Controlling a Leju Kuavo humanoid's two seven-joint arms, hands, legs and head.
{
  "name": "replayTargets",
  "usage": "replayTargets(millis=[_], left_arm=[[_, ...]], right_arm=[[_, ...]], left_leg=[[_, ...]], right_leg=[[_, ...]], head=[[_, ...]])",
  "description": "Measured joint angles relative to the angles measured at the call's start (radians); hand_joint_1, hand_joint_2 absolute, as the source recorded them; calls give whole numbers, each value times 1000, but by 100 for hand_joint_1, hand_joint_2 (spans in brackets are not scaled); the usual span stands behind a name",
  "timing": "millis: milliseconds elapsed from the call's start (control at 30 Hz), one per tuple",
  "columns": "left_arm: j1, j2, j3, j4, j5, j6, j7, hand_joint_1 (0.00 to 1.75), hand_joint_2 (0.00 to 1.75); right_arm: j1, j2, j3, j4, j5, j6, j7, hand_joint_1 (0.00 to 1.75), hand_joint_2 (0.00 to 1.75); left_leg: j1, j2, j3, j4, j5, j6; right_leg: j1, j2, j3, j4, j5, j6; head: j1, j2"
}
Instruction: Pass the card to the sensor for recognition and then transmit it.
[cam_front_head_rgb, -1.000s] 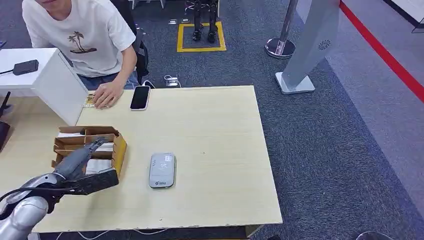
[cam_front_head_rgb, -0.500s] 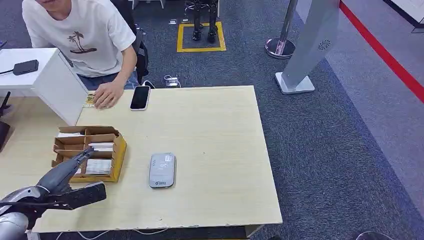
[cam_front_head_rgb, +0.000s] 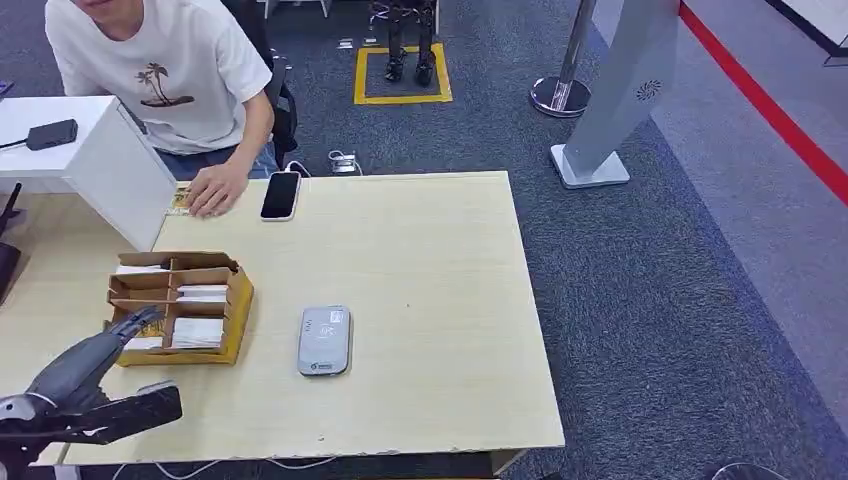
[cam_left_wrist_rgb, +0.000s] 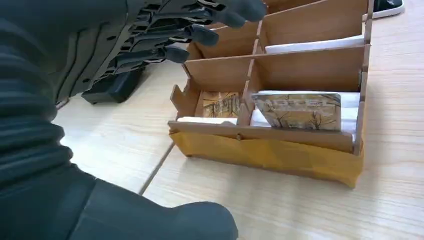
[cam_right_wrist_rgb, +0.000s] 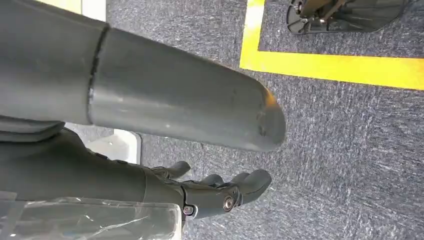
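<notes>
Retreat is what we are seeing: our left hand (cam_front_head_rgb: 95, 385) is pulling back from the box (cam_front_head_rgb: 180, 305) toward the table's (cam_front_head_rgb: 430, 260) near-left corner, fingers spread, carrying nothing. Cards (cam_left_wrist_rgb: 297, 111) are sitting in the box, left of the sensor (cam_front_head_rgb: 324, 340), so we are judging the pick not made; our right hand (cam_right_wrist_rgb: 220, 192) is hanging open and empty.

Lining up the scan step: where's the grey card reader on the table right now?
In the head view the grey card reader lies flat near the table's front edge, just right of the cardboard card box and apart from it, well ahead of the phone.
</notes>
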Motion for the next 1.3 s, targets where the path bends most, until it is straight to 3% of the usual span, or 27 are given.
replayTargets(millis=[633,933,1300], left_arm=[[146,-31,135,-2,-74,27,15,0,175],[148,-84,150,38,-113,30,-2,0,175],[85,-138,149,91,-132,6,-24,0,175]], right_arm=[[3,0,0,0,3,0,5,0,0],[3,0,0,0,13,0,6,0,0],[2,0,0,0,22,2,8,0,0]], left_leg=[[0,0,0,0,0,0],[0,0,0,0,0,0],[0,0,0,0,0,0]], right_leg=[[0,0,0,0,0,0],[0,0,0,0,0,0],[0,0,0,0,0,0]], head=[[0,0],[0,0],[0,0]])
